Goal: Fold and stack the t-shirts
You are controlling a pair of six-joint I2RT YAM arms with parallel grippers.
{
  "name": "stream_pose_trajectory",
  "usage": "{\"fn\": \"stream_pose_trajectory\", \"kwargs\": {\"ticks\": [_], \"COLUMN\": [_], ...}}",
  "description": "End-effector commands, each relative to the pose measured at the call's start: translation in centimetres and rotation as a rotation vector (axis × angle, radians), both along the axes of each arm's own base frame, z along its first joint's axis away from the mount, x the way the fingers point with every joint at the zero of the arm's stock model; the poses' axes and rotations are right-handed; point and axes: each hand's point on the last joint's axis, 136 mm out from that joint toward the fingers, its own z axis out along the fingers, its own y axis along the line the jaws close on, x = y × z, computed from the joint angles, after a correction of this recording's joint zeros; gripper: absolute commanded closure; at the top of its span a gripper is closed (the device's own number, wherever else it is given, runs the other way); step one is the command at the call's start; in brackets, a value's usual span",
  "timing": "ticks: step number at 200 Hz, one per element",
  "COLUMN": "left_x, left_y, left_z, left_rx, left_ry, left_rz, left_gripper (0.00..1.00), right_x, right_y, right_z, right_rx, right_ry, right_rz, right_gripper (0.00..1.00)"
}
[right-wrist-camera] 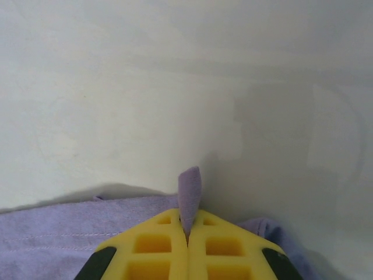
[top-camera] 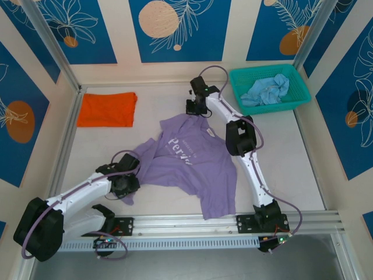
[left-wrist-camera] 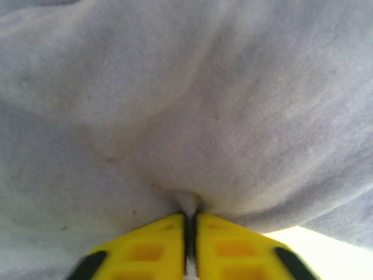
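Fig.: lavender tee (top-camera: 192, 166) lies unfolded on table (top-camera: 291, 166); my L pincer (left-wrist-camera: 189, 217) & R pincer (right-wrist-camera: 187, 226) each pinch its cloth.
Done: orange tee (top-camera: 108, 109) folded, far-left corner. To do: lavender, plus blue tee (top-camera: 267, 90) in basket (top-camera: 242, 100).

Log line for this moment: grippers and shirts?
left gripper: shut on purple shirt | right gripper: shut on purple shirt | orange shirt: folded, far left | blue shirt: crumpled in basket

Table (top-camera: 291, 166): purple tee (top-camera: 198, 169) mid, orange tee (top-camera: 108, 109) far-L, teal basket (top-camera: 280, 107) far-R.
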Motion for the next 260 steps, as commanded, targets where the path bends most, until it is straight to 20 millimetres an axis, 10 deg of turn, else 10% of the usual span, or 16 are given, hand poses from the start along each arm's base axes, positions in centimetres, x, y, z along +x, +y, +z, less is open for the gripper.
{"fn": "stream_pose_trajectory", "kwargs": {"ticks": [1, 55, 110, 148, 178, 192, 207, 232, 260], "left_x": [0.8, 3.4, 7.9, 14.3, 22.8, 26.8, 30.0, 32.5, 30.5], "left_y": [0.0, -0.6, -3.3, -5.0, -2.2, 1.3, 4.9, 5.4, 3.5], "left_z": [0.9, 6.4, 14.9, 20.7, 22.2, 21.6, 19.3, 18.5, 19.9], "left_rx": [0.022, 0.021, -0.073, -0.141, -0.178, -0.153, -0.123, -0.221, -0.15], "left_ry": [-0.037, -0.186, -0.403, -0.507, -0.511, -0.479, -0.399, -0.347, -0.402], "left_rz": [-0.024, -0.09, -0.147, -0.109, 0.055, 0.196, 0.346, 0.368, 0.265], "left_gripper": [1.0, 1.0, 1.0, 1.0, 1.0, 0.56, 0.02, 0.0, 0.0], "right_x": [0.1, -2.0, -5.1, -4.3, -0.1, 2.4, 4.3, 4.3, 1.2], "right_y": [-2.0, -7.3, -14.4, -15.0, -15.7, -16.1, -17.0, -16.9, -14.9], "right_z": [6.9, 14.2, 17.1, 19.1, 19.2, 18.5, 17.7, 19.2, 23.1], "right_rx": [0.002, 0.016, 0.041, 0.083, 0.073, 0.087, 0.107, 0.169, 0.181], "right_ry": [-0.088, -0.206, -0.262, -0.323, -0.32, -0.294, -0.241, -0.18, -0.25], "right_rz": [-0.049, -0.139, -0.304, -0.327, -0.389, -0.416, -0.469, -0.456, -0.361], "right_gripper": [1.0, 1.0, 1.0, 1.0, 1.0, 0.99, 0.57, 0.4, 0.38]}}
